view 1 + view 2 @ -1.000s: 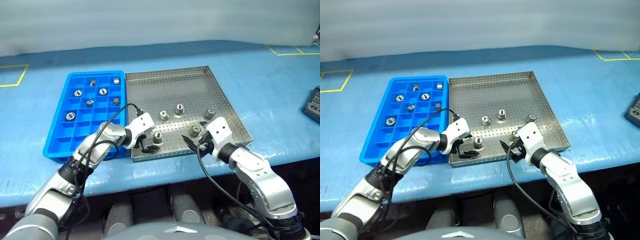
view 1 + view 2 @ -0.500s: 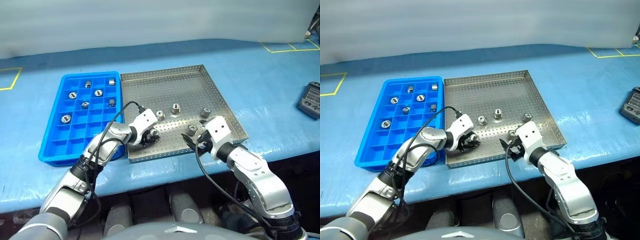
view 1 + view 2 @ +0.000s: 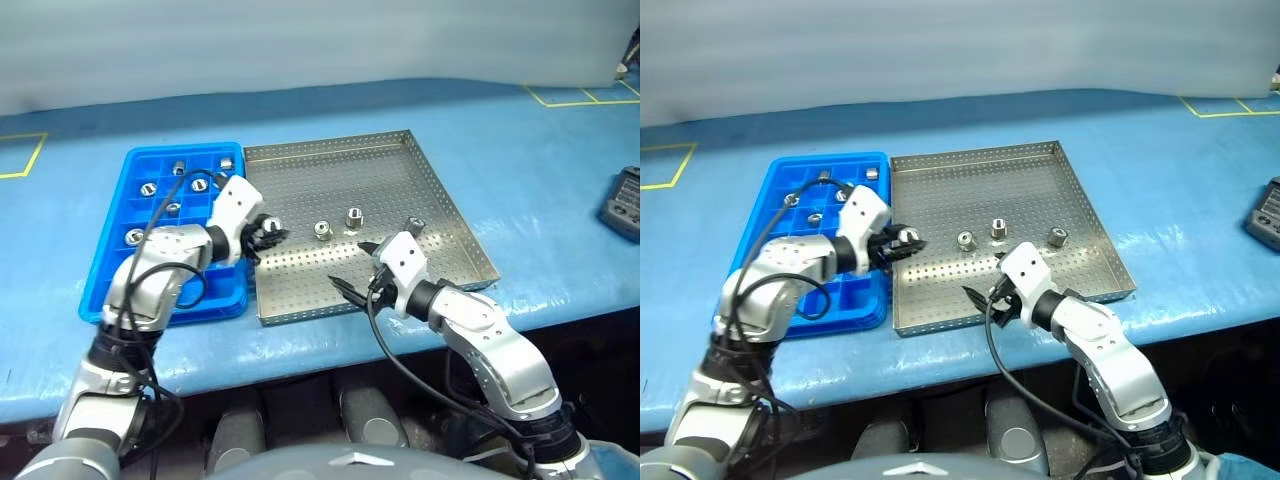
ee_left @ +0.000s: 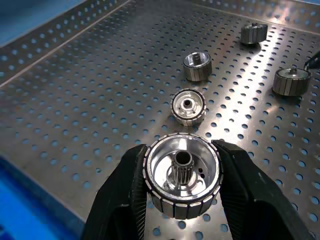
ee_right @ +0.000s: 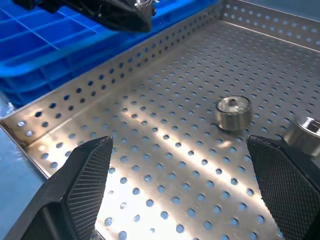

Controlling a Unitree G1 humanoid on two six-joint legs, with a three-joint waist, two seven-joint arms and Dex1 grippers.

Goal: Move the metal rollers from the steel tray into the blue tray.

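Now you see the steel tray just right of the blue tray, whose far compartments hold several rollers. Your left gripper hovers over the trays' shared edge, clamped on one roller. Your right gripper hangs spread wide above the steel tray's near side, where other loose rollers lie.
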